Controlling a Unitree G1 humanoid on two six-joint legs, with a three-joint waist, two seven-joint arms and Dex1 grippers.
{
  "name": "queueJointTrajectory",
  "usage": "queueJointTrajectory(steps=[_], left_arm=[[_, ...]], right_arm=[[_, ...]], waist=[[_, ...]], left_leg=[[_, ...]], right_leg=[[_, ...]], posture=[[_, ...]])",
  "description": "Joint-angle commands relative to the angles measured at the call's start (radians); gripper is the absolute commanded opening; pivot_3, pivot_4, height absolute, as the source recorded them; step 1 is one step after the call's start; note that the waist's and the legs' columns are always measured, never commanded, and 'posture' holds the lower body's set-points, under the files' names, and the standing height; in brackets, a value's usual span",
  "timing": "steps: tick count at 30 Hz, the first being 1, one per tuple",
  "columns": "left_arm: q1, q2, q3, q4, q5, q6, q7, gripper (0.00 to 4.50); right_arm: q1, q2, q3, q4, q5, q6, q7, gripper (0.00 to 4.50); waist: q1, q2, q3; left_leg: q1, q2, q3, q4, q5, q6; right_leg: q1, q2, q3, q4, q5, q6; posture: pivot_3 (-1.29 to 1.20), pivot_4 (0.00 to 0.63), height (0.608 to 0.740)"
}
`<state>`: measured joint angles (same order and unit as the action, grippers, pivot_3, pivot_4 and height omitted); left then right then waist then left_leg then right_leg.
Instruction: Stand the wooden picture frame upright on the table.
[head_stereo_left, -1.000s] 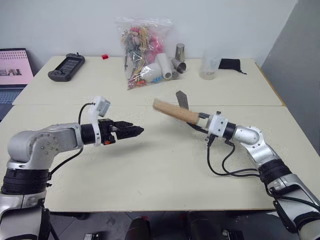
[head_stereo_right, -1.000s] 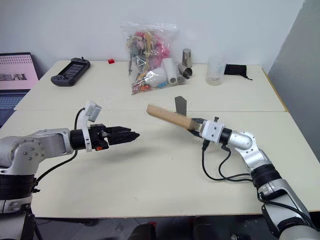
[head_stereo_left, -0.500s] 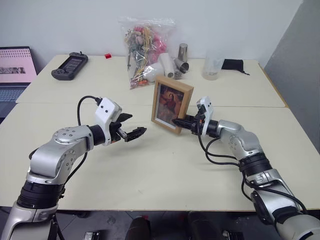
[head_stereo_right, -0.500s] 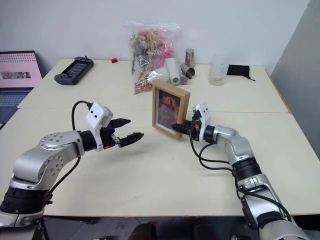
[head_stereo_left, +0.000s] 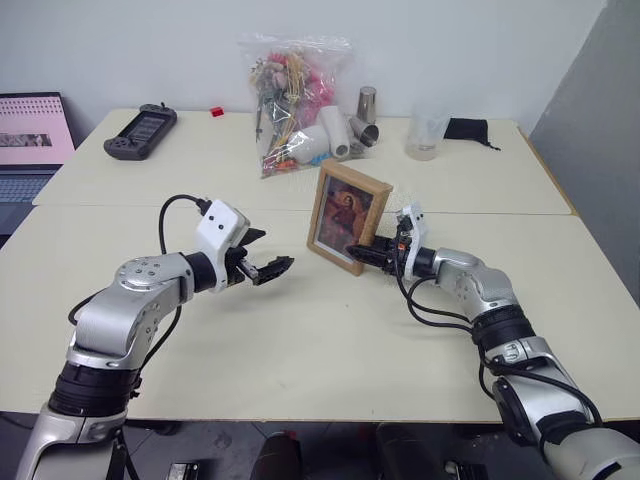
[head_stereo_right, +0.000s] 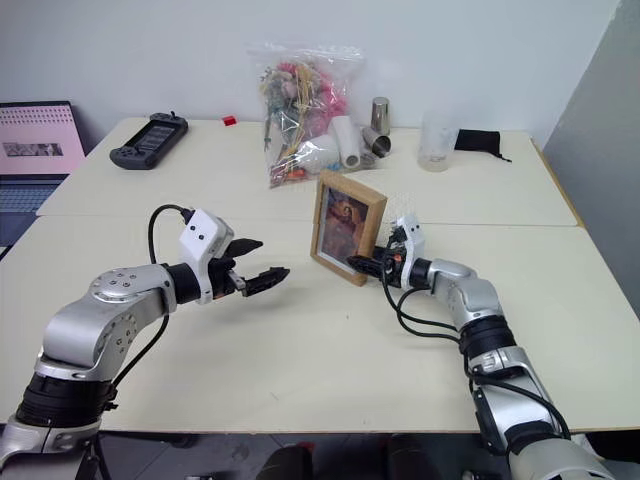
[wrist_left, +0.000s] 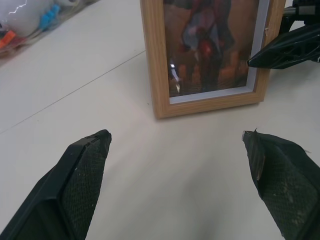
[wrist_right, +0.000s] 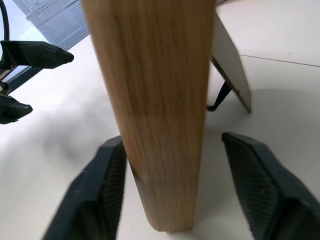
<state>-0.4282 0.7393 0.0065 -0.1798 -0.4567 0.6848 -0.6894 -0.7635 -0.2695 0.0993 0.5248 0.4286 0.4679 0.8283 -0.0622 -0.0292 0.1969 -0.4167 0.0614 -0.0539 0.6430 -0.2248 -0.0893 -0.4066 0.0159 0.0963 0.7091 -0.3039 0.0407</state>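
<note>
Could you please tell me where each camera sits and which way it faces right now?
Head eyes: look forward and down over both arms at the wooden picture frame standing on the table.
Left wrist: looks along the left gripper, jaws open, at the frame's front.
Right wrist: looks along the right gripper at the frame's edge.
All share the frame.

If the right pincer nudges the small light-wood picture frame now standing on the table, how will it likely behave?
The small light-wood picture frame looks rigid, so it should shift as one piece. It stands tall on a narrow bottom edge, propped by a thin rear stand flap, so a nudge probably tips it. The cream table looks smooth, so it may slide.
</note>
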Motion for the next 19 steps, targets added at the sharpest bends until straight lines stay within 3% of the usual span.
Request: queueJointTrajectory(steps=[1,2,8,13,19], left_arm=[[-0.025,-0.006,0.004,0.008,0.03,-0.032,-0.01,4.5],[-0.025,-0.009,0.001,0.013,0.036,-0.034,-0.01,4.5],[-0.035,-0.034,0.015,0.056,0.06,-0.046,0.001,4.5],[-0.08,-0.04,0.058,0.106,0.023,-0.025,-0.022,4.5],[-0.14,-0.018,0.063,0.182,0.036,-0.049,-0.075,4.5]], right_arm=[[0.051,-0.049,-0.017,-0.12,-0.017,0.011,0.022,4.28],[0.073,-0.065,-0.019,-0.151,-0.022,0.014,0.025,4.49],[0.227,-0.245,-0.048,-0.375,-0.091,-0.017,0.019,4.49],[0.292,-0.344,-0.161,-0.695,0.058,0.206,-0.001,4.49],[0.309,-0.359,-0.234,-0.919,0.196,0.403,-0.088,4.49]], waist=[[0.002,0.0,0.0],[0.003,0.0,0.0],[0.01,0.0,0.0],[0.003,0.001,0.0],[0.0,0.0,0.0]], left_leg=[[0.0,0.0,0.0,0.0,0.0,0.0],[0.0,0.0,0.0,0.0,0.0,0.0],[-0.001,-0.001,0.0,0.0,0.0,0.0],[0.0,0.0,0.0,0.0,0.0,0.0],[0.0,0.001,0.0,0.0,0.0,0.0]], right_leg=[[0.0,0.0,0.0,0.0,0.0,0.0],[0.0,0.0,0.0,0.0,0.0,0.0],[0.0,0.0,0.0,-0.002,0.0,0.0],[0.0,0.0,0.0,-0.002,0.0,0.0],[0.001,0.001,0.0,-0.002,0.0,0.0]], posture=[[0.0,0.15,0.74],[0.0,0.15,0.74],[0.0,0.15,0.74],[0.0,0.15,0.74],[0.0,0.15,0.74]])
